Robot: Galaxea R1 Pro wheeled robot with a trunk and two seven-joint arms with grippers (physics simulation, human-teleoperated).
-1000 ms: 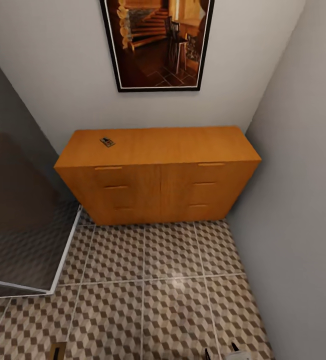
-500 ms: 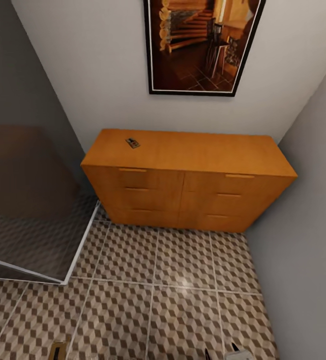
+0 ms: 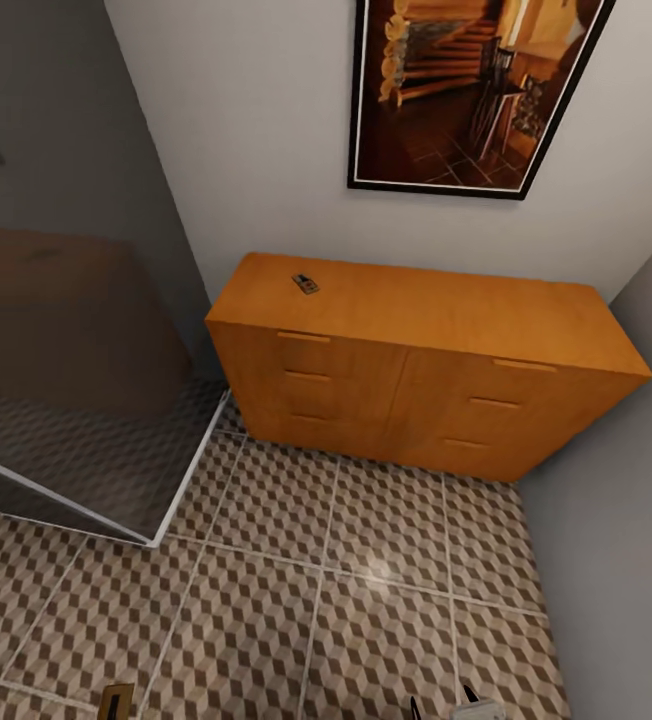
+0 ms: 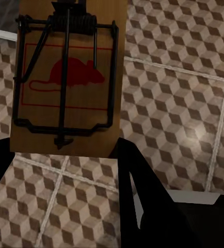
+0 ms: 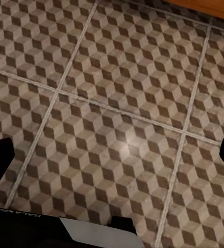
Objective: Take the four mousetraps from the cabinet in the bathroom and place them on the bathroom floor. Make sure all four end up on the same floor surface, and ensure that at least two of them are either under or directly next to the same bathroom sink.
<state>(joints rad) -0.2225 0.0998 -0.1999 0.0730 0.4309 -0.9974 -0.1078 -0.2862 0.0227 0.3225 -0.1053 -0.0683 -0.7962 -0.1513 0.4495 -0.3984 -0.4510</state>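
A mousetrap, a wooden slab with a red mouse print and a black wire spring, is held flat between the black fingers of my left gripper, above the cube-patterned bathroom floor. Its tip pokes in at the head view's lower edge. Another mousetrap lies on top of the orange-brown cabinet, near its left end. All of the cabinet's drawers are closed. My right gripper hangs open over bare tiles, and its fingertips show low in the head view. The sink is out of view.
A tilted glass shower panel with a white frame stands left of the cabinet. A grey wall closes in on the right. A framed picture hangs above the cabinet. Open tiled floor lies between me and the cabinet.
The head camera has swung left, so the cabinet and picture sit further right in the view and more of the glass panel shows. Both grippers keep their places; the trap stays held.
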